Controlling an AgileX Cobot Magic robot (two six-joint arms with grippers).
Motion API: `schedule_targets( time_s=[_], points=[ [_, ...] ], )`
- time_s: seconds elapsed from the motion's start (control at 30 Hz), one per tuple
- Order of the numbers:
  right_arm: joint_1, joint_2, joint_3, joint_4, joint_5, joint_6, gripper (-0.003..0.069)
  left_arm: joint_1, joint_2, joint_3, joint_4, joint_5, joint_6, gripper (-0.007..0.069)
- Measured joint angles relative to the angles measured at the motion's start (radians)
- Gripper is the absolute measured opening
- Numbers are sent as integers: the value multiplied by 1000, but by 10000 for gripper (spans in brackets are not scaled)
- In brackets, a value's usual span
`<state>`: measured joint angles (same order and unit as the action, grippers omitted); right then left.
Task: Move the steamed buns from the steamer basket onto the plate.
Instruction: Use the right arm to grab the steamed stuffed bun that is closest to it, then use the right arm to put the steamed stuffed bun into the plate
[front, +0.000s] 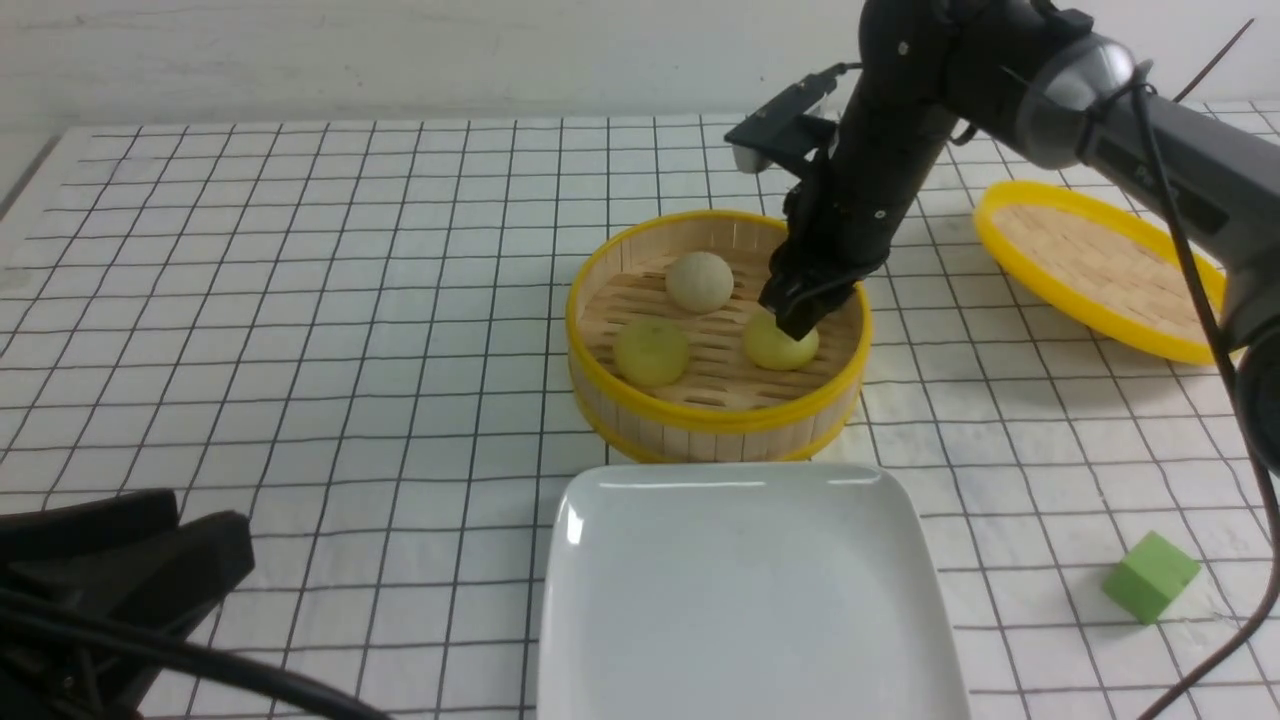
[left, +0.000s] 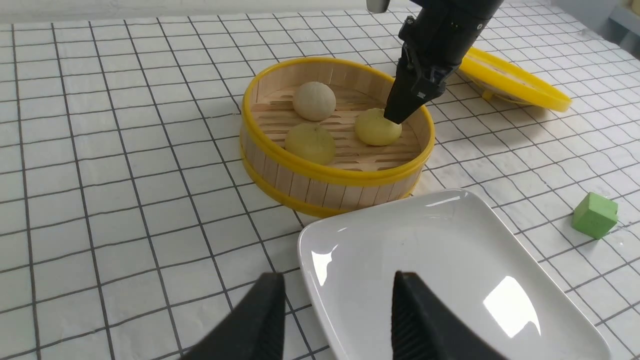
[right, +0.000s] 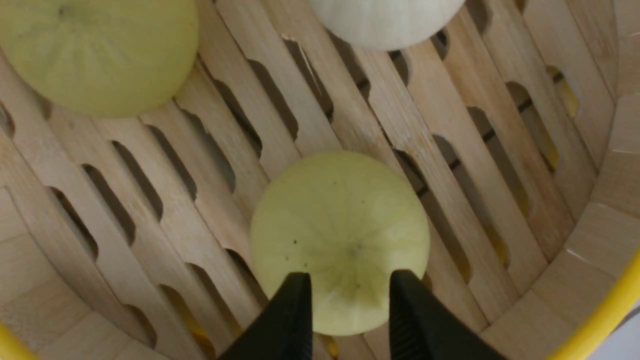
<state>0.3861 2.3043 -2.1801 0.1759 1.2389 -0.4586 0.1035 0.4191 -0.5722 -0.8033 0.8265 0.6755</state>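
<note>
Two black fingers of the left gripper (left: 337, 280) stand spread, nothing between them. One white plate (front: 740, 600) lies bare, with one green cube (front: 1150, 577) to its right. Just behind, one steamer basket (front: 700, 425) holds all three steamed buns: the left yellow bun (front: 651, 352), the right yellow bun (front: 785, 348) and the greyish-beige bun (front: 700, 281). The right gripper (front: 795, 320) has its jaws parted at the right yellow bun's top, not closed round it. One woven lid (front: 1100, 270) lies farthest right. Lettering on the right arm is unreadable.

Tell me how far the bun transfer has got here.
Done: only the yellow-rimmed woven lid is off the round bamboo steamer basket. In hand: the right hand is down in the basket, jaws apart over one pale yellow pleated bun, not yet lifted. Remaining: all three buns, including the second yellow one and the greyish-beige one; the glossy white square plate holds nothing.
</note>
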Motion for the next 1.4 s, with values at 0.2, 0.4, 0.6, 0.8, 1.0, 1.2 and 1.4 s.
schedule_targets(
  time_s=[0.2, 0.4, 0.6, 0.8, 1.0, 1.2, 1.4],
  points=[
    [0, 0, 0, 55, 0, -27, 265, 0, 0, 0, 3, 0, 0, 323],
    [0, 0, 0, 45, 0, -35, 340, 0, 0, 0, 3, 0, 0, 323],
    [0, 3, 0, 27, 0, -37, 382, 0, 0, 0, 3, 0, 0, 323],
    [0, 16, -2, 28, 0, -37, 365, 0, 0, 0, 3, 0, 0, 323],
    [0, 44, -9, 20, -2, -37, 153, 0, 0, 0, 4, 0, 0, 323],
    [0, 17, -70, 12, 1, -37, 11, 0, 0, 0, 4, 0, 0, 323],
    [0, -120, -113, 13, 4, 25, 11, 0, 0, 0, 7, -28, 0, 323]
  ],
)
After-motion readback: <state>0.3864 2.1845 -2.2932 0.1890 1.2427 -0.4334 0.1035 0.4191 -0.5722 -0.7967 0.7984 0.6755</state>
